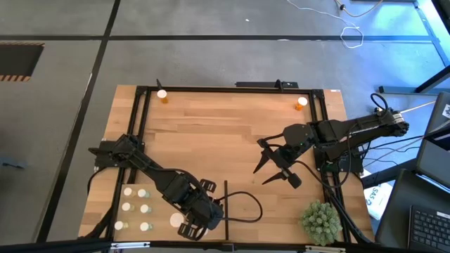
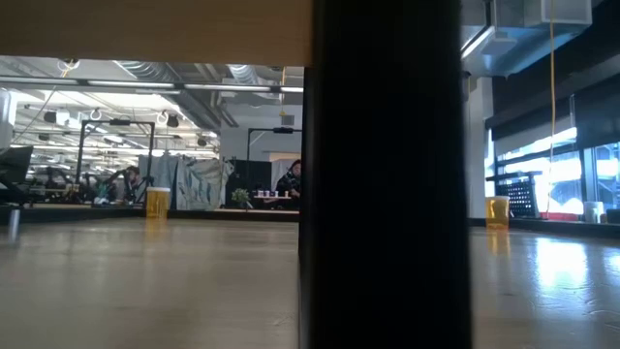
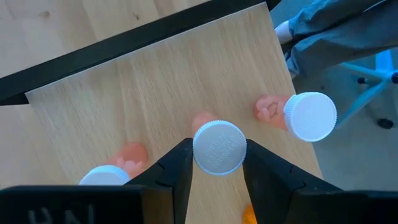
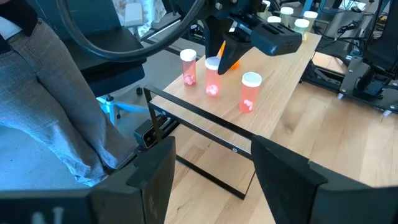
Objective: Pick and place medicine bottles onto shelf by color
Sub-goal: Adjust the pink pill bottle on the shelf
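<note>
My left gripper (image 1: pixel 193 225) is at the table's near edge, over the pale shelf (image 3: pixel 155 81), shut on a pink-bodied, white-capped medicine bottle (image 3: pixel 219 147). Two like bottles (image 3: pixel 309 116) (image 3: pixel 106 176) stand upright on the shelf on either side of it. Several white and greenish bottles (image 1: pixel 137 208) stand on their bases in a group at the near left. Two orange bottles (image 1: pixel 162 95) (image 1: pixel 301 102) stand at the far edge. My right gripper (image 1: pixel 273 169) hangs open above the table's right middle, touching nothing. My left gripper pinches the middle bottle's white cap (image 3: pixel 205 155) between its two fingers (image 3: pixel 179 163), coming from above and pointing down. The bottle is upright. In the right wrist view its base (image 4: pixel 212 90) seems to stand on the shelf board.
A thin dark divider (image 1: pixel 226 204) stands just right of the left gripper, with a black cable looping beside it. A spiky green plant ball (image 1: pixel 321 221) sits at the near right corner. A black frame (image 1: pixel 232 88) runs round the table. A dark upright (image 2: pixel 387 174) blocks the low view.
</note>
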